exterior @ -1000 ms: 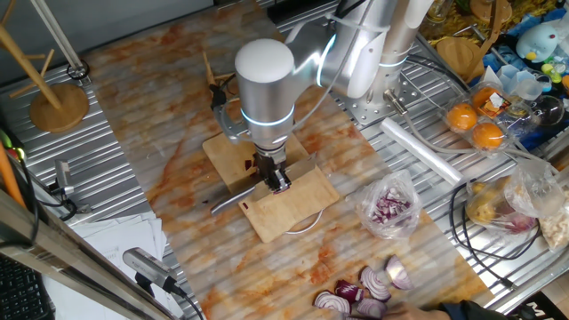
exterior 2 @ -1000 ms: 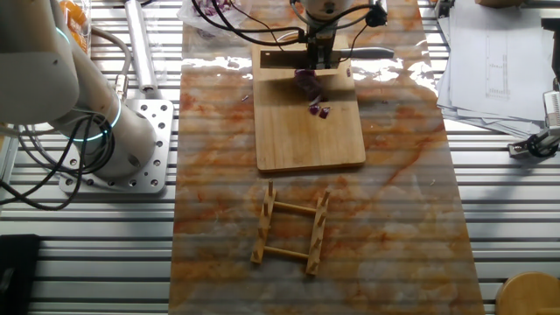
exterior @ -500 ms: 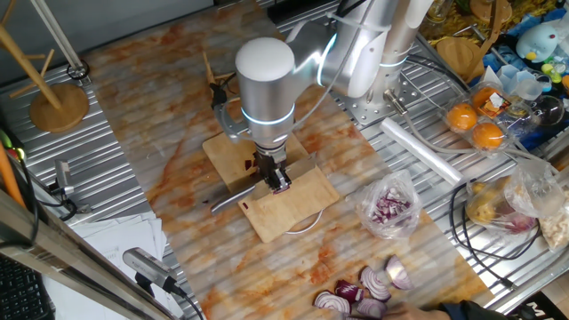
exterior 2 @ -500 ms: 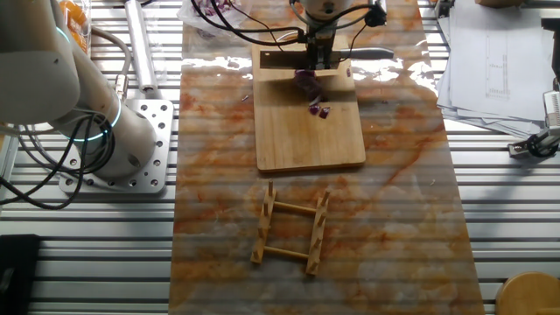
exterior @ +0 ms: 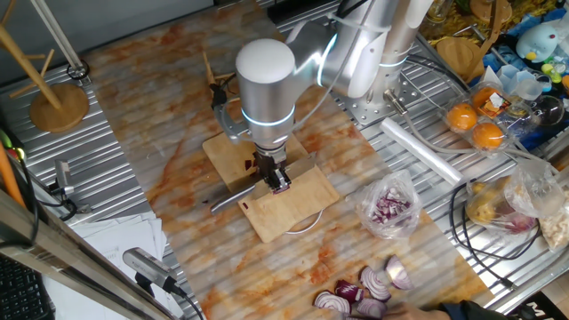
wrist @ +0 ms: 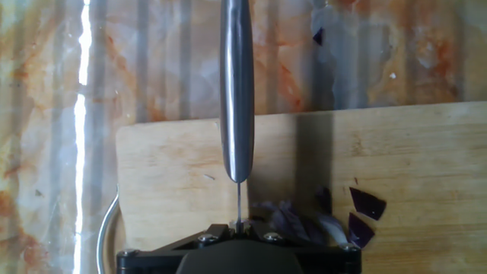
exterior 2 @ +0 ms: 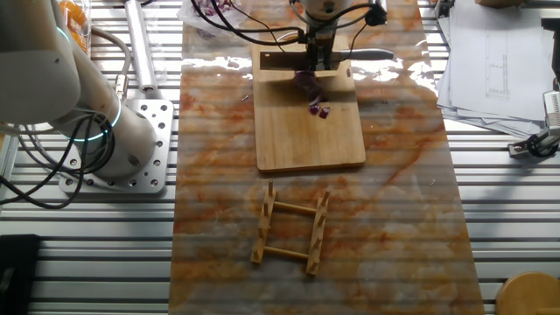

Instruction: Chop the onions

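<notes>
On the wooden cutting board [exterior 2: 308,131], the gripper [exterior 2: 316,59] pinches a knife [wrist: 237,91] lying crosswise near the far edge, beside the onions [exterior 2: 308,83], with loose bits [exterior 2: 320,110] toward bare board.

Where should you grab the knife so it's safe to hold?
Take the knife by its round steel handle, coming down from above, though the gripper seems to hold it by the top of the blade. The handle is smooth and blunt; the thin blade edge points down at the wooden board beside the onions, so fingers should stay off that part.
</notes>
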